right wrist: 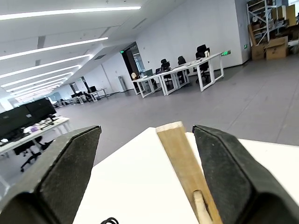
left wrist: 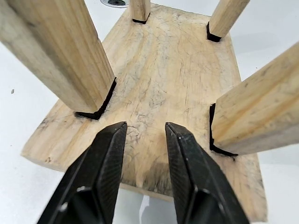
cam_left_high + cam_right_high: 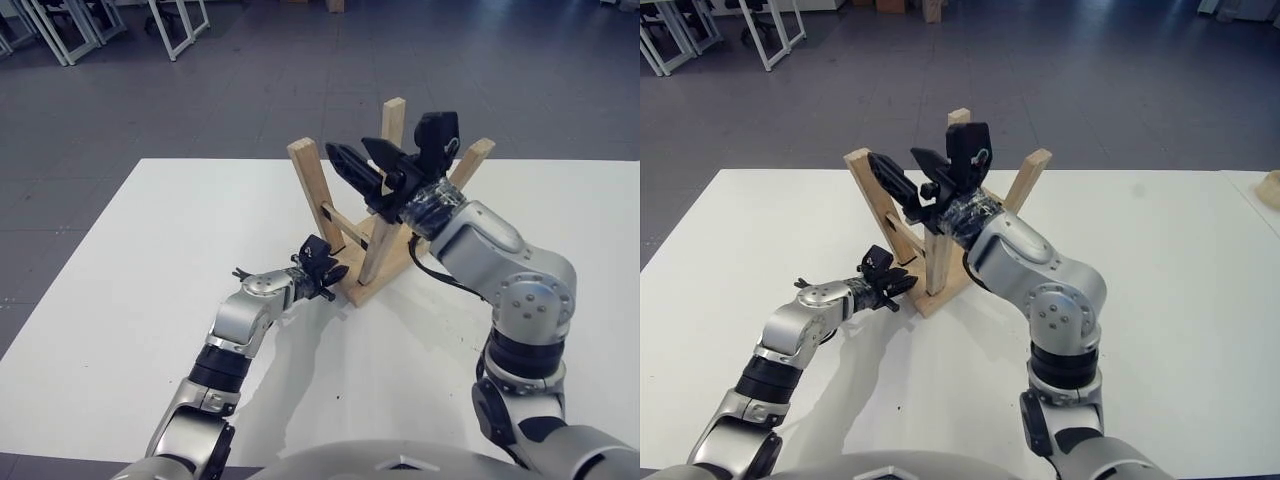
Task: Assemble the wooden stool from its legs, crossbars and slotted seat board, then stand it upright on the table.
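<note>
The wooden stool (image 3: pixel 365 285) stands upside down on the white table (image 3: pixel 150 260). Its seat board (image 2: pixel 173 70) is at the bottom and its legs (image 3: pixel 310 190) point up from their slots. A crossbar (image 3: pixel 345 222) joins two of the legs. My left gripper (image 3: pixel 330 262) is low at the near left edge of the seat board, nearly closed, with its fingers (image 2: pixel 110 158) aimed at the board's underside between two legs. My right gripper (image 3: pixel 348 148) hovers open above the stool. One leg top (image 1: pixel 180 154) lies beyond the gap between its pads.
Bare table stretches to the left, right and front of the stool. A small wooden piece (image 3: pixel 1272 188) lies at the table's far right edge. Beyond the table is grey floor with office desks (image 3: pixel 60 25) far behind.
</note>
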`<state>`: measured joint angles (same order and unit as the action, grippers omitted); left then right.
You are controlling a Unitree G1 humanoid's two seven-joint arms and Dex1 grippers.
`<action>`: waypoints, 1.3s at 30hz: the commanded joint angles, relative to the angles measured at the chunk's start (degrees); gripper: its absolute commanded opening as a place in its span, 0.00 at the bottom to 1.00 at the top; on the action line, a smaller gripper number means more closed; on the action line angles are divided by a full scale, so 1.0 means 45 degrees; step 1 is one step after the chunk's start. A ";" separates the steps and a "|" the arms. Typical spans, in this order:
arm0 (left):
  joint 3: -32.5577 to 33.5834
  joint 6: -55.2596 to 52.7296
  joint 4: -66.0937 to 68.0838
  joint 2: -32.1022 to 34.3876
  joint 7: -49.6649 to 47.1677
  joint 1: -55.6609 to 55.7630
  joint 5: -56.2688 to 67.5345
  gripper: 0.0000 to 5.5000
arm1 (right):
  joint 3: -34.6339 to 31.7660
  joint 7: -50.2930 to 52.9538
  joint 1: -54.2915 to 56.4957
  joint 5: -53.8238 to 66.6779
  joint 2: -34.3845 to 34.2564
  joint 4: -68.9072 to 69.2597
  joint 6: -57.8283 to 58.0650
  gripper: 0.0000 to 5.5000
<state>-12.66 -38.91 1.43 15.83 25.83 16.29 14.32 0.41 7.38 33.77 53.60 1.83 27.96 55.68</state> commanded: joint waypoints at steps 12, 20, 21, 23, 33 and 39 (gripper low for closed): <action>0.3641 -0.2590 -0.4275 0.1722 -0.0603 -0.1874 0.1096 0.28 | 0.1600 -0.3643 -0.3192 -0.5033 0.5358 -0.0650 -0.2119 0.65; 0.5253 -0.4382 -0.7095 0.1399 -0.2050 -0.0664 0.1987 0.28 | 0.3069 -0.4316 -0.4347 -0.7140 0.4660 -0.1034 -0.3048 0.65; 0.5405 -0.4619 -0.7352 0.1529 -0.2069 -0.0511 0.2118 0.28 | 0.3224 -0.4267 -0.4205 -0.7067 0.4319 -0.0744 -0.2770 0.65; 0.5866 -0.5116 -0.7720 0.1938 -0.2006 -0.0108 0.2410 0.28 | 0.3606 -0.4058 -0.3796 -0.6750 0.3445 -0.0001 -0.2006 0.65; 0.7318 -0.5273 -0.7147 0.4229 -0.0801 0.1216 0.3407 0.28 | 0.3323 -0.3924 -0.2210 -0.6693 0.2154 0.0561 -0.0193 0.65; 0.8916 -0.4898 -0.6515 0.4757 0.2483 0.1079 0.6703 0.28 | 0.2888 -0.4447 -0.2680 -0.6003 0.2130 0.1068 0.0343 0.65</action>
<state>24.23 -60.95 -29.08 34.26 28.77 21.11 37.89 14.87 -11.45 22.84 24.94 11.32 31.48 55.40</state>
